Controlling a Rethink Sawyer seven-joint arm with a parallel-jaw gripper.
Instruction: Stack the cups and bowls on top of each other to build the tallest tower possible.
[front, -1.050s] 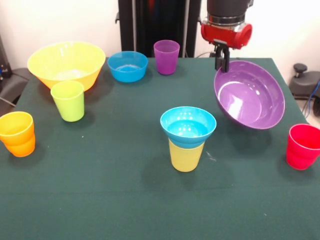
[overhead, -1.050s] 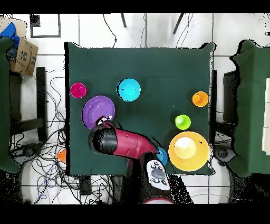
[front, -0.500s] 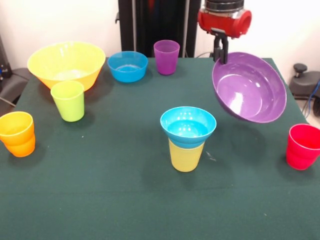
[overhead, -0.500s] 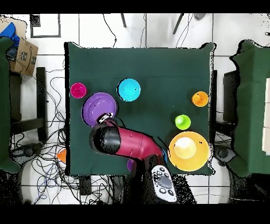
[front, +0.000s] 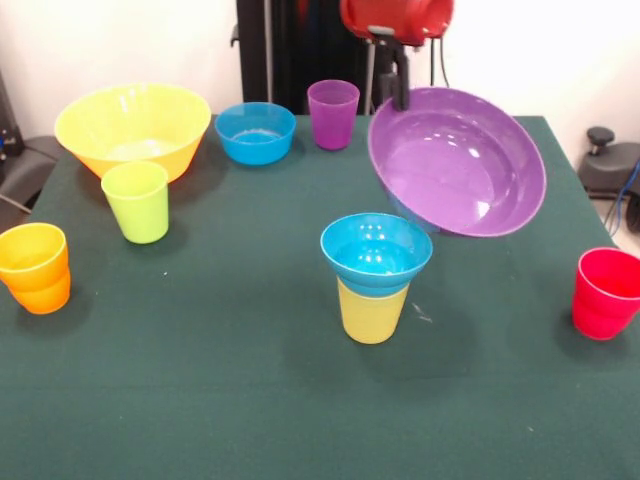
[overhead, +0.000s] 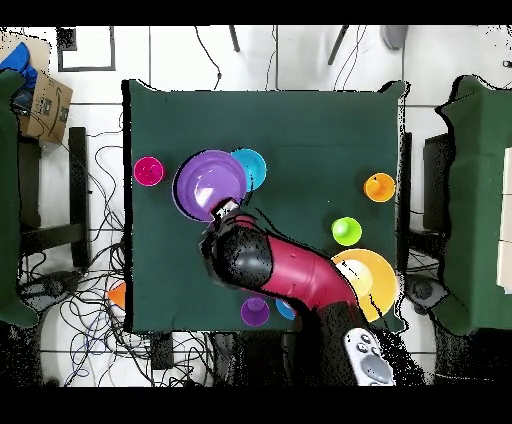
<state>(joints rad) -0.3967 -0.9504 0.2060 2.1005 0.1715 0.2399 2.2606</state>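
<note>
My gripper (front: 398, 88) is shut on the far rim of the wide purple bowl (front: 457, 162), which hangs tilted in the air with its opening facing the front camera. Just in front of and below it stands the tower: a small blue bowl (front: 376, 250) seated in the mouth of a yellow cup (front: 372, 311). From overhead, the purple bowl (overhead: 211, 184) overlaps the edge of the tower's blue bowl (overhead: 252, 168), with the gripper (overhead: 225, 208) at the purple rim. The other cups stand apart: lime green (front: 137, 201), orange (front: 35, 267), purple (front: 333, 113) and red (front: 605, 292).
A large yellow-orange bowl (front: 132, 125) and a second small blue bowl (front: 255, 131) sit on the green table (front: 200, 400) at the back left. Overhead, the red arm (overhead: 300, 278) crosses the yellow-orange bowl (overhead: 368, 290) and part of the blue bowl (overhead: 287, 309).
The gripper has risen and carried the purple bowl leftward in the front view, toward the tower. The bowl now overlaps the tower's blue bowl from overhead. Nothing else moved.
</note>
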